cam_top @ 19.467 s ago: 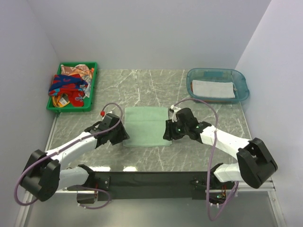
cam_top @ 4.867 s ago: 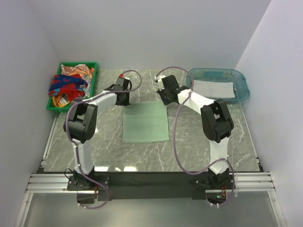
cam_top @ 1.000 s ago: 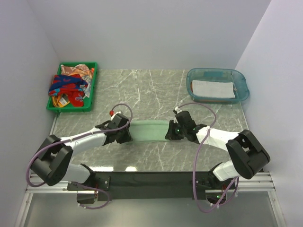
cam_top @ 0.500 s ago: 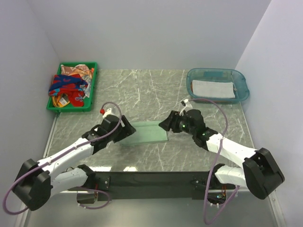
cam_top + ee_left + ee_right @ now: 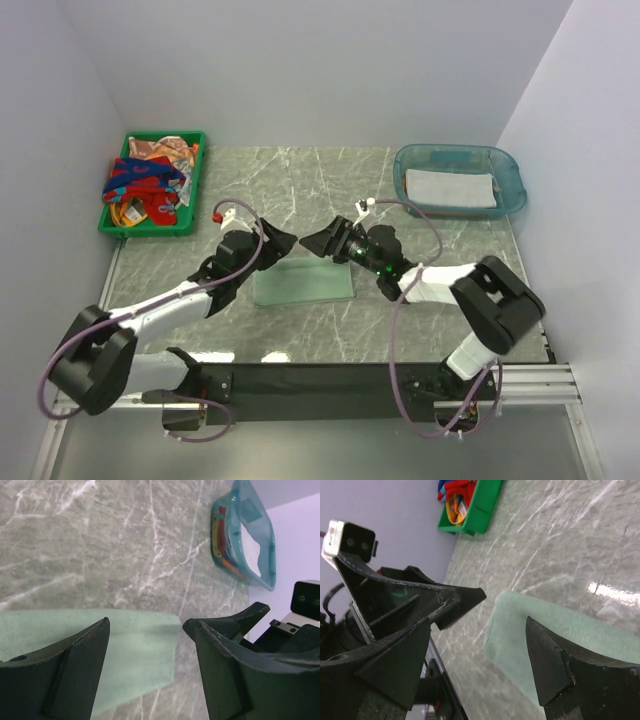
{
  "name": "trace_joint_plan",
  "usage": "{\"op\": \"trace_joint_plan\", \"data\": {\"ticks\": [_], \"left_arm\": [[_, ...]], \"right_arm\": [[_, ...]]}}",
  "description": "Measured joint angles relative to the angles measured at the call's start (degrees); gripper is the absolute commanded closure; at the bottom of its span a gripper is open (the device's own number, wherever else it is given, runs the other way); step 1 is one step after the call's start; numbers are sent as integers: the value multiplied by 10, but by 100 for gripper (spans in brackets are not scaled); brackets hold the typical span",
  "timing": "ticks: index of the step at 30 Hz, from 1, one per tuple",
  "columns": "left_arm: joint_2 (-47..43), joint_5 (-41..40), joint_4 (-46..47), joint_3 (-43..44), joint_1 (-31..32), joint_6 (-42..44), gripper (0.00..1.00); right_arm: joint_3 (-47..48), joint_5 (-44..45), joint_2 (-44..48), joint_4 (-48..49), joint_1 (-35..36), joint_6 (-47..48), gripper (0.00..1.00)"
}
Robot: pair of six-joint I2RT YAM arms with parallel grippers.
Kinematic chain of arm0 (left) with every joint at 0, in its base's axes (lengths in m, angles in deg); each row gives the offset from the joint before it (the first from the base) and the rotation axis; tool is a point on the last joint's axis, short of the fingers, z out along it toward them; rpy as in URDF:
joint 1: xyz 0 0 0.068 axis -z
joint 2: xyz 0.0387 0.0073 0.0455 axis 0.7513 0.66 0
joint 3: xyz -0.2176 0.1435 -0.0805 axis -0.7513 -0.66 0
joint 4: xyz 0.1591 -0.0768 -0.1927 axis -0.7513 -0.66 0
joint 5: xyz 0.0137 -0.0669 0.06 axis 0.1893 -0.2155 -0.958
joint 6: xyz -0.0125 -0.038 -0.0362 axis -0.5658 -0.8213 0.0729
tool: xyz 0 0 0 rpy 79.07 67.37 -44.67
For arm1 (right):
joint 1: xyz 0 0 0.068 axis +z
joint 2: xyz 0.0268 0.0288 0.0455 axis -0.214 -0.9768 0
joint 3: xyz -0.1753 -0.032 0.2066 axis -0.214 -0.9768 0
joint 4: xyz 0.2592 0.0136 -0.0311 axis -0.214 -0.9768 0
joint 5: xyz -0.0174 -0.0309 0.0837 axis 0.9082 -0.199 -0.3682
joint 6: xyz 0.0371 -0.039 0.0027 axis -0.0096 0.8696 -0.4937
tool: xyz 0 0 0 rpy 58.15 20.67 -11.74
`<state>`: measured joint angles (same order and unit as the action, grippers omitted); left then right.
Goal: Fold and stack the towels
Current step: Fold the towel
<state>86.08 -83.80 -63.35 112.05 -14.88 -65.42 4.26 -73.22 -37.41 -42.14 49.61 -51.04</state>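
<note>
Pale lilac walls enclose a grey-green marble table (white-veined).

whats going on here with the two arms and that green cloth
Two robot arms are partway through folding towels. A sage green towel lies folded flat on the marble table. The left gripper and right gripper hover near its far edge, both open and holding nothing. A heap of colourful towels waits in the green tray at far left. A folded whitish towel sits in the clear blue tub at far right.
</note>
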Motion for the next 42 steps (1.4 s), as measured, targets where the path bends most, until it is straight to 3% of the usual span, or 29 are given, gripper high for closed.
{"op": "trace_joint_plan", "data": {"ticks": [10,14,20,25,29,34,38,42], "left_arm": [[152,18,159,-94,-29,-30,28],[186,26,273,-132,-43,-71,31],[217,16,419,-204,-45,-133,33],[219,12,437,-216,-45,-151,33],[213,11,425,-213,-45,-149,32],[206,10,404,-205,-43,-139,32],[202,7,394,-201,-40,-135,32],[198,5,384,-198,-39,-133,32]], "right_arm": [[-5,26,-162,126,0,-75,17],[-30,51,-213,176,-4,-108,17],[-76,76,-230,267,-31,-161,17],[-104,89,-235,312,-54,-195,18],[-108,95,-217,291,-60,-185,18],[-101,99,-144,193,-65,-139,18],[-48,92,-88,108,-56,-99,18],[14,79,-86,85,-24,-89,18]]}}
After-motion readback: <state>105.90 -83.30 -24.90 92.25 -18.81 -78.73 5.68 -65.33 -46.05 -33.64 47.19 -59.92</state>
